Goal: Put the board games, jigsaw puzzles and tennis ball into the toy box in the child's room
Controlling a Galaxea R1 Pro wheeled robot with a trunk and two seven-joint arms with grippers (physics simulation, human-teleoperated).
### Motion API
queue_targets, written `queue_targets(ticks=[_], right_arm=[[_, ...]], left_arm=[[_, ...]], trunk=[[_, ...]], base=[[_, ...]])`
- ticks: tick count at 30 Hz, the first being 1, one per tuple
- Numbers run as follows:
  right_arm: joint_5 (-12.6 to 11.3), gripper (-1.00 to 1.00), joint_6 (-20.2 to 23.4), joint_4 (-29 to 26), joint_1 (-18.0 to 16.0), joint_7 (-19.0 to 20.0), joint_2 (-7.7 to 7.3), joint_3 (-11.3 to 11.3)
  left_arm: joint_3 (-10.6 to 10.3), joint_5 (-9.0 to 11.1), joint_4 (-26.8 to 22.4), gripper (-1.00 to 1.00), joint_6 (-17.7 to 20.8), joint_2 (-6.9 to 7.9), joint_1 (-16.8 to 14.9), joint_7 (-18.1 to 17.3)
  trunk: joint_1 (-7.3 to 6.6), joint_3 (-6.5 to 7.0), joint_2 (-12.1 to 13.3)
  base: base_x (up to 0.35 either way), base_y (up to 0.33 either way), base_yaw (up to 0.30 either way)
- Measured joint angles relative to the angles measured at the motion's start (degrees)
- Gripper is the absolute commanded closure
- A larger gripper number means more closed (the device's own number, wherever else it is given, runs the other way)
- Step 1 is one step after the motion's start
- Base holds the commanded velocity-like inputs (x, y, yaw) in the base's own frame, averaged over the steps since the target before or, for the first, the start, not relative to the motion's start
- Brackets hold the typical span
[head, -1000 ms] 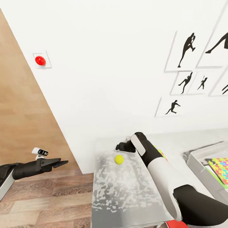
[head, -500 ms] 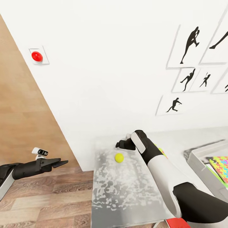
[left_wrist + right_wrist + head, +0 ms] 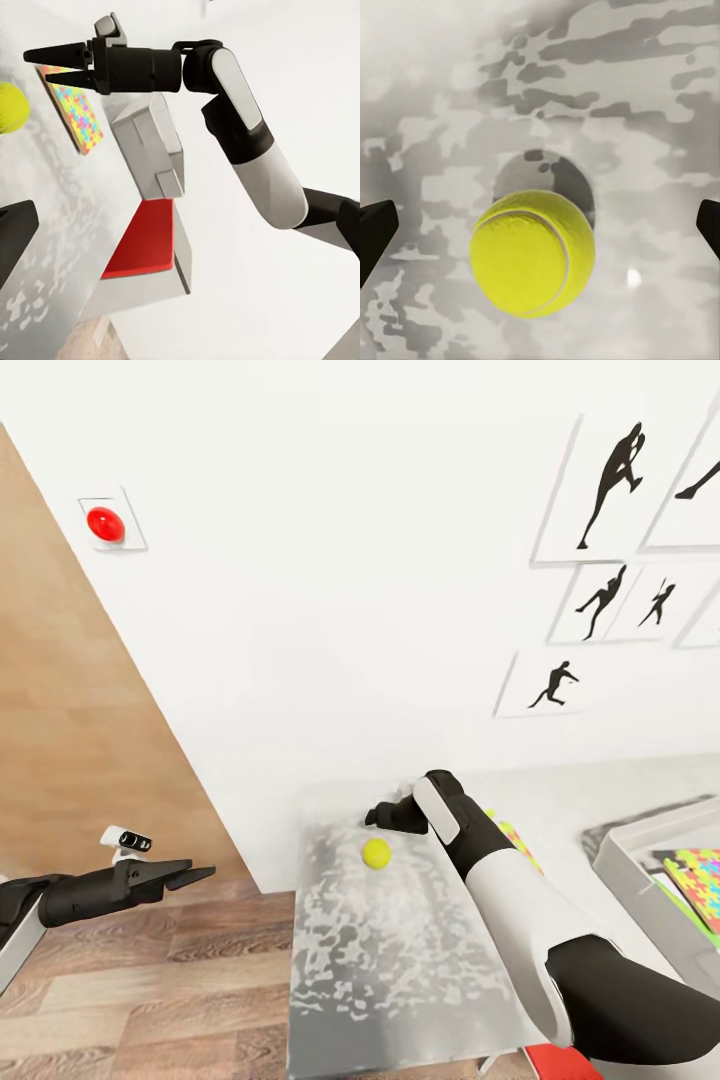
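Observation:
The tennis ball (image 3: 376, 852) lies on the pale table (image 3: 400, 970) near its far left corner. My right gripper (image 3: 385, 818) hovers just over the ball, open. In the right wrist view the ball (image 3: 532, 251) sits centred between the widely spread fingertips (image 3: 376, 229). At the right stands the grey toy box (image 3: 622, 860) with a jigsaw puzzle (image 3: 700, 880) inside. Another puzzle (image 3: 515, 838) peeks out behind my right forearm. My left gripper (image 3: 195, 876) hangs open over the floor, left of the table; its camera sees the right gripper (image 3: 37, 64), the ball (image 3: 10, 106) and the toy box (image 3: 150, 150).
A white wall with framed silhouette pictures (image 3: 555, 685) and a red knob (image 3: 105, 523) rises right behind the table. Wooden floor (image 3: 150, 980) lies left of the table edge. A red chair (image 3: 560, 1065) is at the table's near side.
The whole view has shifted slightly, so the camera moved. My right gripper stays open over the ball, a little closer to it. The left arm has not moved.

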Motion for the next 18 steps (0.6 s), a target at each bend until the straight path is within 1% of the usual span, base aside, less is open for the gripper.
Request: queue_targets(ticks=[18], right_arm=[[-0.02, -1.00, -0.02, 0.03, 0.08, 0.01, 0.00, 0.00]], left_arm=[[0.00, 0.02, 0.00, -1.00, 0.00, -0.02, 0.00, 0.00]], trunk=[[0.00, -1.71, 0.00]], base=[[0.000, 0.000, 0.000]])
